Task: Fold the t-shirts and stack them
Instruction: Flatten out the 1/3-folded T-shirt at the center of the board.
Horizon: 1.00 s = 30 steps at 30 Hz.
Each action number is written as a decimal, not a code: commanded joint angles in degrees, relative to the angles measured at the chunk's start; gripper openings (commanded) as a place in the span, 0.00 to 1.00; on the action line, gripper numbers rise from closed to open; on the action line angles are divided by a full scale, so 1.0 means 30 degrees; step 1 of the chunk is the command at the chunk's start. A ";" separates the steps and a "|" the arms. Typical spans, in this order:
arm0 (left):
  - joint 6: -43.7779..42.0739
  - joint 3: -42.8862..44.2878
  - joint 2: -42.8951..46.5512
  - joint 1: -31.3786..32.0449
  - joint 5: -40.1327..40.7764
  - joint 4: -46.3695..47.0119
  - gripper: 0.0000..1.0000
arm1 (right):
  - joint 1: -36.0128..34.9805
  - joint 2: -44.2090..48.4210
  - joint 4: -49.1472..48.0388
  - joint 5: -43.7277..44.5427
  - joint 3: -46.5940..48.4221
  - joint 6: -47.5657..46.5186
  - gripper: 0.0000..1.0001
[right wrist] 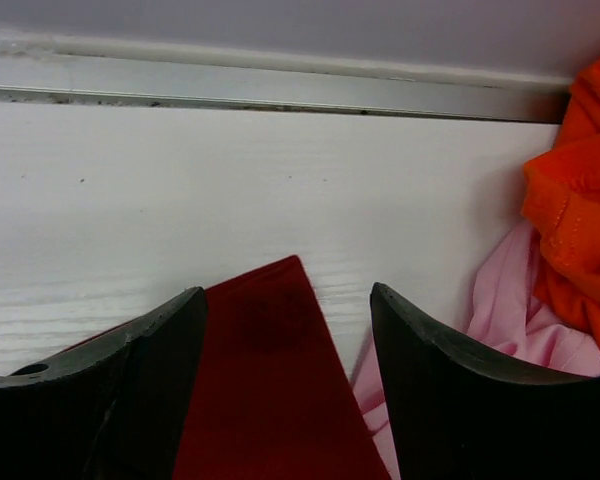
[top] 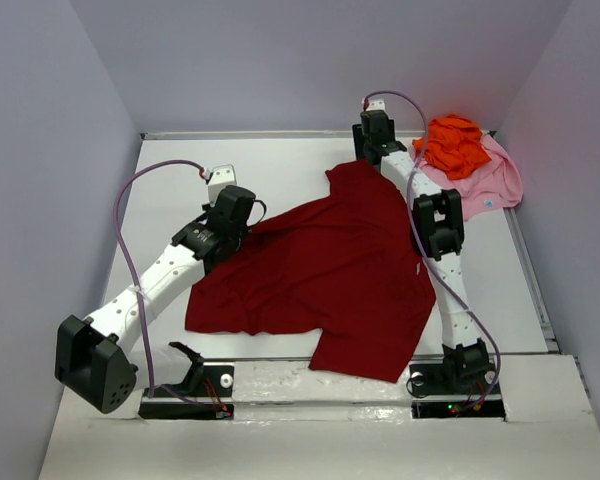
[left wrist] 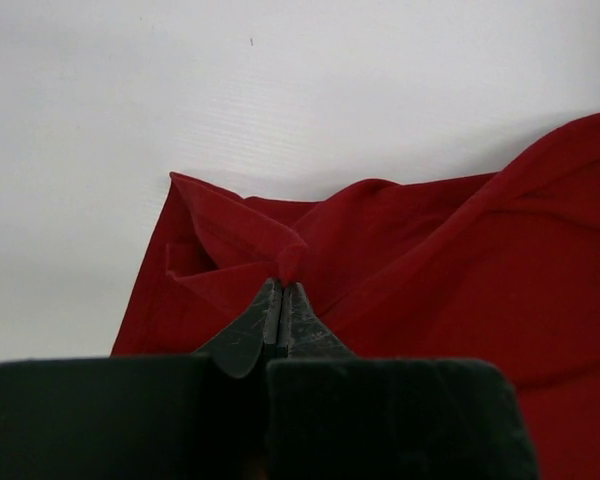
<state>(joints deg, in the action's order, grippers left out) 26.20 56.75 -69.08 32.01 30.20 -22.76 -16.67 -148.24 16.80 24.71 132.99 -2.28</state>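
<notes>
Red shirt (top: pixel 320 270) lies mid-frame on the desk (top: pixel 280 165), long axis lower left to upper right, a corner pointing toward the top edge. Left pincer (left wrist: pixel 283 297) clamps a fold; right pincer (right wrist: pixel 288 293) gapes over that corner.

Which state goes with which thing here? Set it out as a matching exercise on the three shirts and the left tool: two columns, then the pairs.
Things:
1. dark red shirt
2. orange shirt
3. pink shirt
4. left tool

States:
A. lies under another shirt, far right corner
B. shut on a pinch of red cloth
C. spread out in the middle, between the arms
D. bunched up on top of another shirt

Pairs: 1-C, 2-D, 3-A, 4-B
</notes>
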 commanded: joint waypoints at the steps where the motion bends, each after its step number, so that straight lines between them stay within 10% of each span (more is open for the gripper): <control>1: -0.0324 -0.0109 0.0760 -0.0123 -0.0075 0.0527 0.00 | 0.0575 0.0341 -0.0969 0.0085 -0.0265 0.0146 0.72; 30: -0.0441 -0.0196 0.1083 -0.0123 -0.0397 0.0733 0.00 | 0.1102 0.0020 0.1403 -0.5541 -0.0501 0.3310 0.71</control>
<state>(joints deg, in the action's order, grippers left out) 25.78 56.69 -67.64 32.01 28.60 -22.09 -13.85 -148.24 21.04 9.58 131.41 6.90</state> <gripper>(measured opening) 0.014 0.711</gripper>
